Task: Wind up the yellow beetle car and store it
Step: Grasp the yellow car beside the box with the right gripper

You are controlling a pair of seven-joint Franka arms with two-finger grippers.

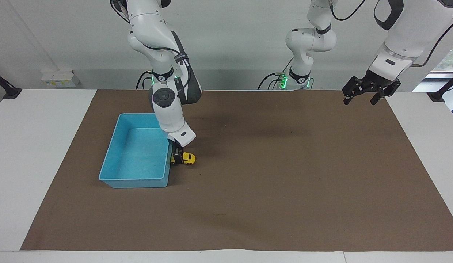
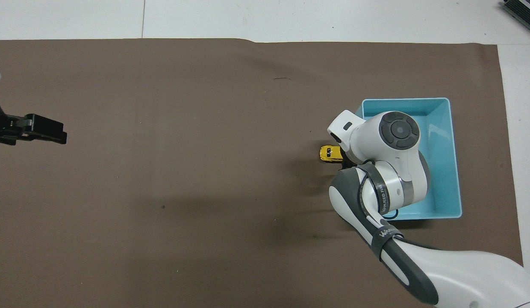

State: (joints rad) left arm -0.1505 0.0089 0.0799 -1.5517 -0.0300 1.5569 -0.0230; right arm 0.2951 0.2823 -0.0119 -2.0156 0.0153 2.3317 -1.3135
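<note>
The yellow car [image 1: 186, 158] sits on the brown mat [image 1: 285, 175], right beside the blue bin [image 1: 113, 166], against the bin's long wall that faces the left arm's end of the table. It is on its wheels, outside the bin, with one end touching or almost touching that wall.

The right gripper [image 1: 177, 156] is down at the car, at the end closest to the bin, with dark fingers on either side of the body. Whether they have pinched the car or only stand around it cannot be told (from overhead the wrist covers that end, leaving only the car's other end showing [image 2: 328, 153]). The arm leans in over the bin's rim.

The left gripper [image 1: 364, 95] hangs in the air over the mat's corner at the left arm's end of the table, well apart from the bin, and waits there. Its fingers are spread, with nothing between them. In the overhead view it shows at the edge [image 2: 42, 129].
</note>
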